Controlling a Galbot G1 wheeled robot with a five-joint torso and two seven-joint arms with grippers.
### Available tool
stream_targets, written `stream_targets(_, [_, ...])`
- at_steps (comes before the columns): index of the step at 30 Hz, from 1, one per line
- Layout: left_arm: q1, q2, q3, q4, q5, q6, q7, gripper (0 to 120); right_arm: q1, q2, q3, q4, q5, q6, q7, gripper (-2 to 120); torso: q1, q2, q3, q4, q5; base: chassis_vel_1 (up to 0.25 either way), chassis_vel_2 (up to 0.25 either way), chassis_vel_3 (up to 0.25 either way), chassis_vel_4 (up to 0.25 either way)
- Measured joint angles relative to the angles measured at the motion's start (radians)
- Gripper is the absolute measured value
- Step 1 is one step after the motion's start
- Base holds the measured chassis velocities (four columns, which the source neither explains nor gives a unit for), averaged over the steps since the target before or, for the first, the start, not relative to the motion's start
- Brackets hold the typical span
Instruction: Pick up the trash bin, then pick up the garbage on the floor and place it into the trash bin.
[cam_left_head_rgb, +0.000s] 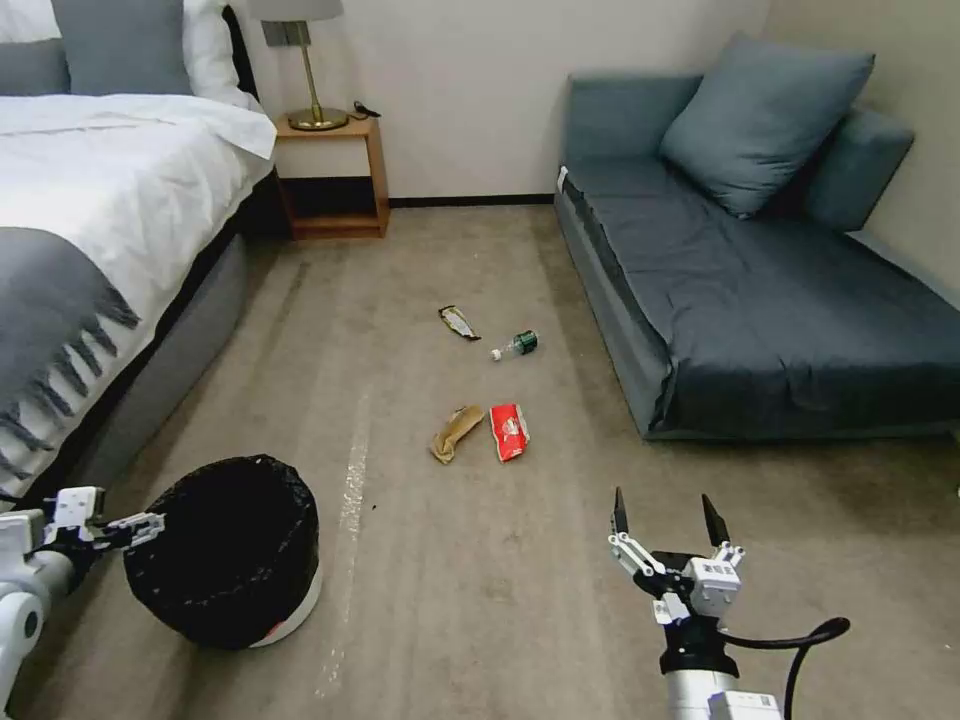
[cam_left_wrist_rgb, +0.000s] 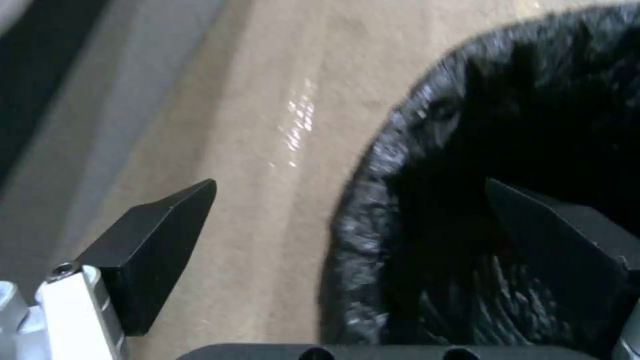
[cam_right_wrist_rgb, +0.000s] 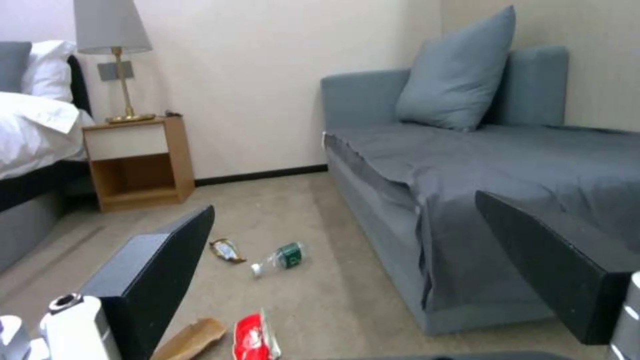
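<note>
The trash bin (cam_left_head_rgb: 225, 550), round and black with a crinkly bag liner, stands on the floor (cam_left_head_rgb: 480, 590) at the near left. My left gripper (cam_left_head_rgb: 140, 528) is open at its left rim. In the left wrist view the left gripper (cam_left_wrist_rgb: 352, 182) straddles the bin's rim (cam_left_wrist_rgb: 373, 165), one finger inside and one over the carpet. The garbage lies mid-floor: a red packet (cam_left_head_rgb: 509, 431), a brown paper bag (cam_left_head_rgb: 455, 432), a dark wrapper (cam_left_head_rgb: 458, 322) and a small bottle (cam_left_head_rgb: 516, 346). My right gripper (cam_left_head_rgb: 663, 510) hangs open and empty, short of the red packet (cam_right_wrist_rgb: 257, 337).
A bed (cam_left_head_rgb: 90, 230) runs along the left, close behind the bin. A wooden nightstand (cam_left_head_rgb: 335, 175) with a lamp stands at the back wall. A grey-blue sofa (cam_left_head_rgb: 760, 300) fills the right side. Open carpet lies between bin and litter.
</note>
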Motion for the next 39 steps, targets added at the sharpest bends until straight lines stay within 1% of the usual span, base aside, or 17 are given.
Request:
stream_targets(3, [-0.014, 0.0, 0.016, 0.016, -0.008, 0.027, 0.012, 100, -0.006, 0.004, -0.001, 0.011, -0.002, 0.001, 0.002, 100, 0.0, 0.0, 0.0, 0.0002, 0.0, 0.0, 0.0, 0.0, 0.0])
stream_targets(9, [-0.03, 0.0, 0.022, 0.039, -0.009, 0.053, 0.011, 100, -0.006, 0.006, -0.001, 0.014, -0.003, 0.001, 0.005, 100, 0.0, 0.0, 0.0, 0.0002, 0.0001, 0.0, 0.0, 0.0, 0.0])
stream_targets(12, [-0.041, 0.0, 0.023, 0.061, -0.01, 0.067, 0.008, 90, 0.0, 0.006, 0.001, 0.011, -0.003, -0.001, 0.007, 100, 0.0, 0.0, 0.0, 0.0002, 0.0001, 0.0, 0.0, 0.0, 0.0])
stream_targets(13, [-0.041, 0.0, 0.023, 0.061, -0.01, 0.067, 0.008, 90, 0.0, 0.006, 0.001, 0.011, -0.003, -0.001, 0.007, 100, 0.0, 0.0, 0.0, 0.0002, 0.0001, 0.0, 0.0, 0.0, 0.0])
stream_targets(17, [-0.043, -0.004, 0.023, 0.068, -0.01, 0.068, 0.014, 71, 0.013, 0.007, 0.0, 0.003, -0.002, -0.008, 0.008, 100, 0.0, 0.0, 0.0, 0.0002, 0.0002, 0.0, 0.0, 0.0, 0.0])
stream_targets(18, [-0.043, -0.004, 0.023, 0.068, -0.01, 0.068, 0.014, 71, 0.013, 0.007, 0.0, 0.003, -0.002, -0.008, 0.008, 100, 0.0, 0.0, 0.0, 0.0002, 0.0002, 0.0, 0.0, 0.0, 0.0])
stream_targets(19, [-0.043, -0.006, 0.023, 0.068, -0.01, 0.068, 0.015, 68, 0.015, 0.007, -0.001, 0.002, -0.002, -0.01, 0.008, 100, 0.0, 0.0, 0.0, 0.0002, 0.0002, 0.0, 0.0, 0.0, 0.0])
stream_targets(22, [-0.044, -0.014, 0.026, 0.068, -0.01, 0.068, 0.015, 53, 0.021, 0.007, -0.003, -0.003, -0.002, -0.013, 0.008, 100, 0.0, 0.0, 0.0, 0.0002, 0.0002, 0.0, 0.0, 0.0, 0.0])
stream_targets(24, [-0.044, -0.014, 0.026, 0.068, -0.01, 0.068, 0.015, 52, 0.022, 0.007, -0.003, -0.003, -0.002, -0.013, 0.008, 100, 0.0, 0.0, 0.0, 0.0002, 0.0002, 0.0, 0.0, 0.0, 0.0])
stream_targets(25, [-0.044, -0.018, 0.026, 0.068, -0.01, 0.068, 0.015, 47, 0.023, 0.007, -0.003, -0.004, -0.002, -0.015, 0.008, 100, 0.0, 0.0, 0.0, 0.0003, 0.0002, 0.0, 0.0, 0.0, 0.0])
stream_targets(26, [-0.044, -0.022, 0.026, 0.067, -0.01, 0.068, 0.015, 39, 0.023, 0.007, -0.002, -0.005, 0.0, -0.015, 0.008, 100, 0.0, 0.0, 0.0, 0.0002, 0.0002, 0.0, 0.0, 0.0, 0.0])
stream_targets(28, [-0.044, -0.03, 0.026, 0.064, -0.009, 0.068, 0.013, 32, 0.023, 0.004, -0.001, -0.005, 0.003, -0.016, 0.008, 100, 0.0, 0.0, 0.0, 0.0002, 0.0003, 0.0, 0.0, 0.0, 0.0])
stream_targets(29, [-0.044, -0.03, 0.026, 0.064, -0.009, 0.068, 0.013, 32, 0.023, 0.004, -0.001, -0.005, 0.003, -0.016, 0.008, 100, 0.0, 0.0, 0.0, 0.0002, 0.0003, 0.0, 0.0, 0.0, 0.0])
stream_targets(31, [-0.038, -0.048, 0.023, 0.056, -0.002, 0.066, 0.005, 20, 0.025, 0.003, 0.001, -0.007, 0.009, -0.019, 0.008, 100, 0.0, 0.0, 0.0, 0.0004, 0.001, 0.0, 0.0, 0.0, 0.0])
stream_targets(33, [-0.034, -0.059, 0.019, 0.048, -0.002, 0.066, 0.0, 13, 0.026, 0.002, 0.001, -0.007, 0.013, -0.021, 0.008, 100, 0.0, 0.0, 0.0, 0.0005, 0.0013, 0.0, 0.0, 0.0, 0.0])
stream_targets(36, [-0.03, -0.07, 0.016, 0.039, -0.006, 0.066, -0.011, 8, 0.026, -0.001, 0.0, -0.005, 0.014, -0.022, 0.008, 100, 0.0, 0.0, 0.0, 0.0005, 0.0014, 0.0, 0.0, 0.0, 0.0])
stream_targets(39, [-0.024, -0.077, 0.011, 0.023, -0.015, 0.066, -0.019, 8, 0.026, -0.004, 0.001, -0.003, 0.016, -0.022, 0.008, 100, 0.0, 0.0, 0.0, 0.0006, 0.0011, 0.0, 0.0, 0.0, 0.0])
